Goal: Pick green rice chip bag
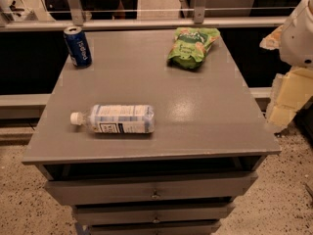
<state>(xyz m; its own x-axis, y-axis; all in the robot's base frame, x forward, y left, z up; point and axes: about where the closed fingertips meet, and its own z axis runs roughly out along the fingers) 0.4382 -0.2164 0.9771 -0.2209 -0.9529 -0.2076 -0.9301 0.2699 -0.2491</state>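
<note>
The green rice chip bag (pixel 191 47) lies flat on the far right part of the grey cabinet top (pixel 195 106), close to the back edge. It is bright green with a darker top and pale chip pictures. My open right gripper is partly in view. Its pale fingers and a white rounded part of my arm (pixel 299 31) show at the right edge, beside and apart from the cabinet, to the right of the bag.
A blue soda can (pixel 78 46) stands at the far left corner. A clear plastic bottle (pixel 115 119) with a white cap lies on its side near the front left. Drawers (pixel 151 190) sit below the top. A rail and glass run behind.
</note>
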